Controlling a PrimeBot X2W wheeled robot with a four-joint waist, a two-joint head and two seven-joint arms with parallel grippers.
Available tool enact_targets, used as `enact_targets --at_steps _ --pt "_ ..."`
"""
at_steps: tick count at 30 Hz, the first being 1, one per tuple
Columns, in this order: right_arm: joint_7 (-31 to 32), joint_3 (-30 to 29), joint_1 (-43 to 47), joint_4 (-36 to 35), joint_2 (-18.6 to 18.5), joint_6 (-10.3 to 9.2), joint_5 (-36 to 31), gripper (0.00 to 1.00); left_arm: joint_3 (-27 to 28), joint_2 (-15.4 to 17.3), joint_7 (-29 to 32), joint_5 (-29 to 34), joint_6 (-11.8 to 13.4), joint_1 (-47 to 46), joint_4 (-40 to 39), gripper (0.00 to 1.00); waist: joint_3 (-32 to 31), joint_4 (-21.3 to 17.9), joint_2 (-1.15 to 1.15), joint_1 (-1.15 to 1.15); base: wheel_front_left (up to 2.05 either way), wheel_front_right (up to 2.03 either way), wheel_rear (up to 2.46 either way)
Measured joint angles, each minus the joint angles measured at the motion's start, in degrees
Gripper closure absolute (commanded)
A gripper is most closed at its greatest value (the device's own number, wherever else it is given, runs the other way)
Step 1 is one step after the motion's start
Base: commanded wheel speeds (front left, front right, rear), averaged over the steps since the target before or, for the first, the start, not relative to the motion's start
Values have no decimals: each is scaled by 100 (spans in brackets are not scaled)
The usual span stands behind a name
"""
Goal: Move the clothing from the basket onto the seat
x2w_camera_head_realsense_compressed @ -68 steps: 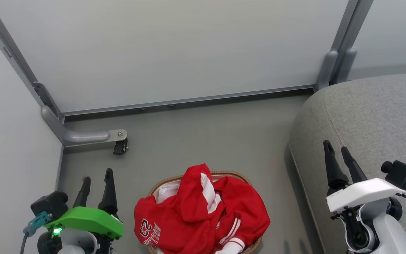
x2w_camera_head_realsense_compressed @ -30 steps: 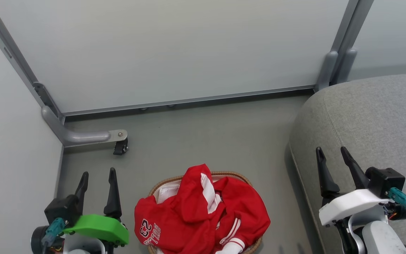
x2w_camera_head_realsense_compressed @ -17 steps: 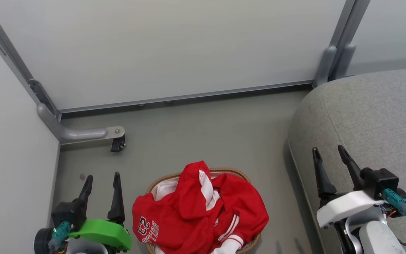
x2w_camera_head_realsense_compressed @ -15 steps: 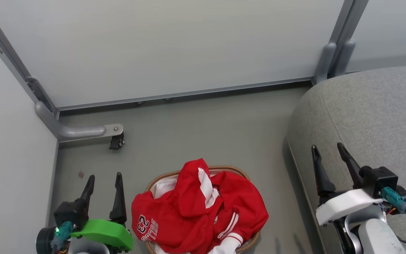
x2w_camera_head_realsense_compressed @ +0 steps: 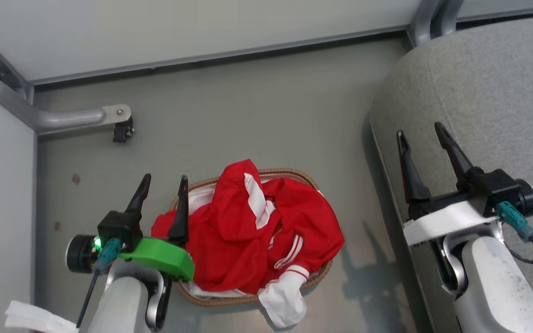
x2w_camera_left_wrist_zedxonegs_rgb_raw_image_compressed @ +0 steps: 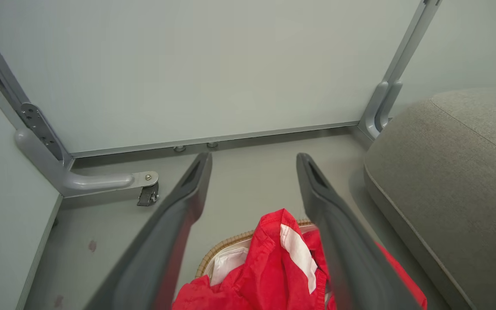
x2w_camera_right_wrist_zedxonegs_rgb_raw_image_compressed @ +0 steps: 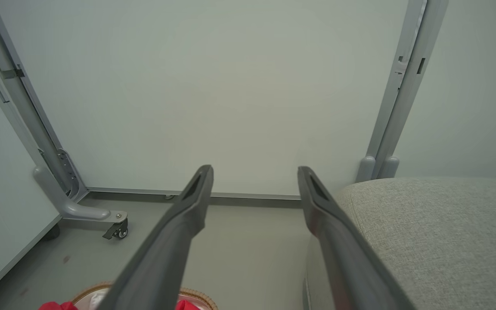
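The clothing (x2w_camera_head_realsense_compressed: 248, 231) is a bright red heap with white stripes that fills the basket (x2w_camera_head_realsense_compressed: 289, 172), and one white-cuffed sleeve hangs over its near rim. The basket stands on the floor left of the grey seat (x2w_camera_head_realsense_compressed: 493, 92). My left gripper (x2w_camera_head_realsense_compressed: 165, 178) is open above the basket's left edge, its right finger over the red fabric and holding nothing. In the left wrist view the left gripper (x2w_camera_left_wrist_zedxonegs_rgb_raw_image_compressed: 254, 157) frames the clothing (x2w_camera_left_wrist_zedxonegs_rgb_raw_image_compressed: 274, 267) and the woven rim of the basket (x2w_camera_left_wrist_zedxonegs_rgb_raw_image_compressed: 226, 242). My right gripper (x2w_camera_head_realsense_compressed: 420, 129) hangs open over the seat's left edge. The right wrist view has the right gripper (x2w_camera_right_wrist_zedxonegs_rgb_raw_image_compressed: 254, 170) beside the seat (x2w_camera_right_wrist_zedxonegs_rgb_raw_image_compressed: 437, 224).
Pale partition walls close off the far and left sides. A grey frame foot with a caster (x2w_camera_head_realsense_compressed: 120, 132) juts onto the floor at the left. Bare grey floor (x2w_camera_head_realsense_compressed: 248, 115) lies between the basket and the far wall. Something white (x2w_camera_head_realsense_compressed: 30, 317) lies at the lower left.
The head camera has tilted down, so the whole picture has shifted. My left gripper has come in from the floor on the left to the basket's left edge. Both grippers stay open.
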Motion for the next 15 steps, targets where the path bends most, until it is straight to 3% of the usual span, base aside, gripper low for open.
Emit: enact_targets --at_steps 15 --pt "-1 221 -943 -510 -4 0 344 0 -722 35 -9 88 -20 -1330 743 0 1492 -484 0 0 0 0 0"
